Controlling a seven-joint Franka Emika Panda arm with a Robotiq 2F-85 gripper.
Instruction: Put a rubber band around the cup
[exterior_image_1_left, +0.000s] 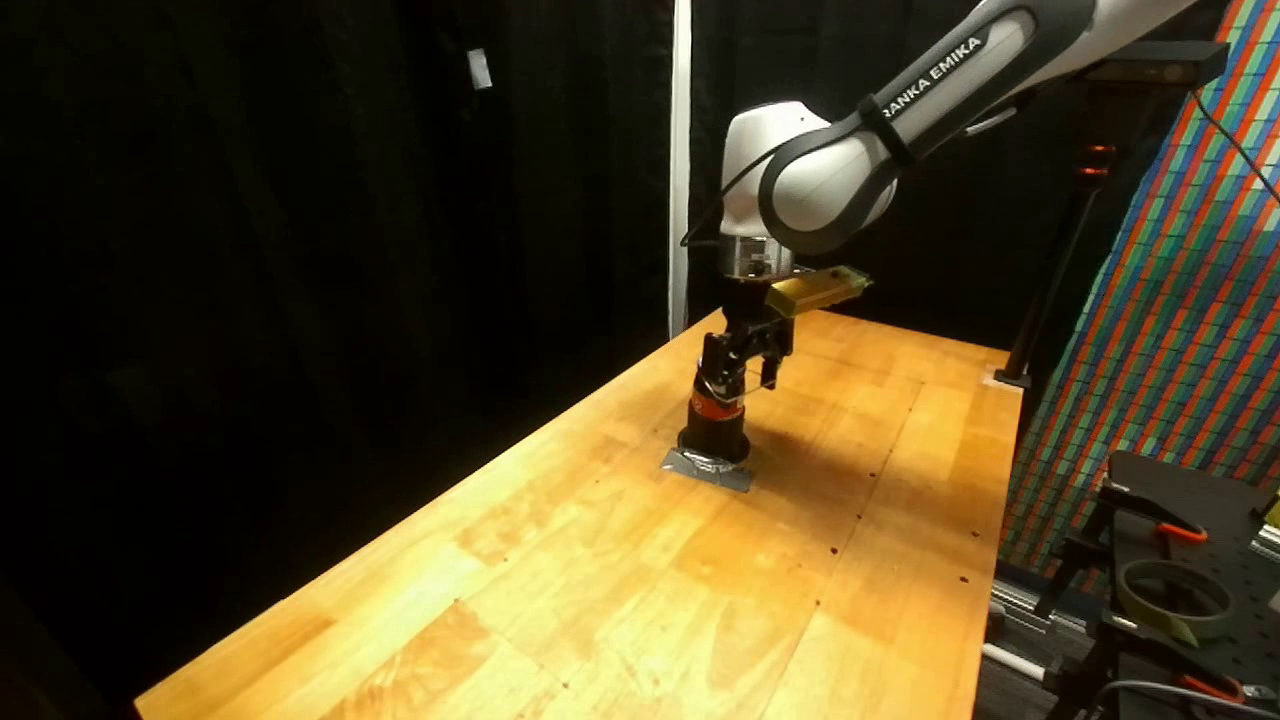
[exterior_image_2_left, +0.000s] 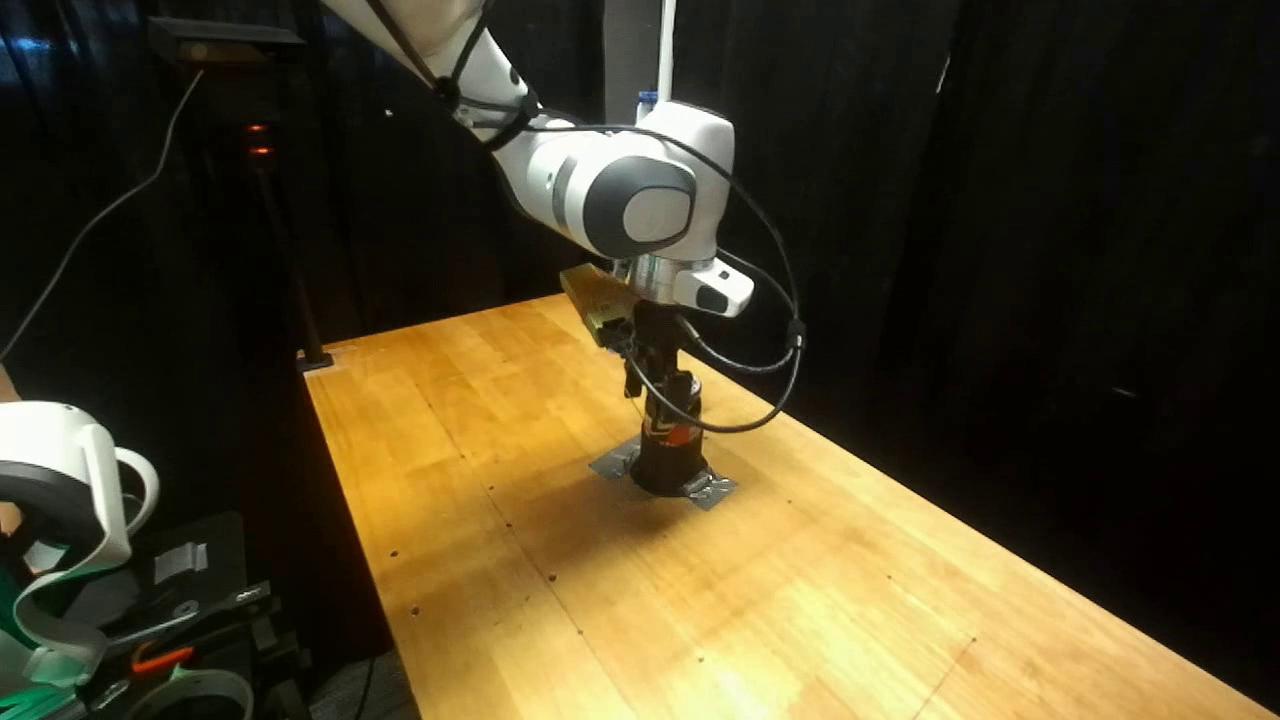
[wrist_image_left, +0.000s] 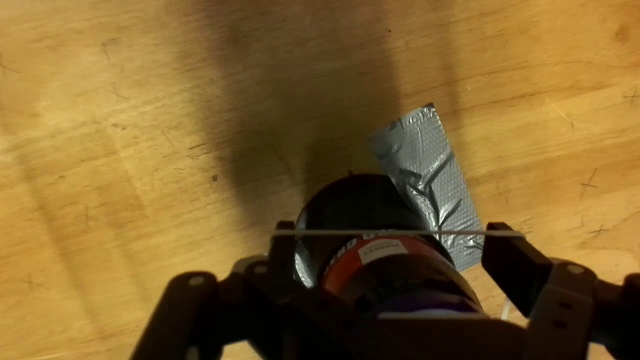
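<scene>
Parted fingers (wrist_image_left: 515, 265), with a rubber band (wrist_image_left: 370, 233) stretched across their tips.
Left to right in the wrist view: one finger; the band's pale strand crossing in front of the cup (wrist_image_left: 387, 269), dark with an orange-red stripe; silvery tape (wrist_image_left: 437, 185) overlapping the cup's base; the other finger. Both exterior views show the cup upright on the tabletop (exterior_image_1_left: 600, 590); whether the band encircles it, I cannot tell.

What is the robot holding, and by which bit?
A pale rubber band. Its two stretched ends loop around the fingertips of the open gripper, so it spans the gap between them.
</scene>
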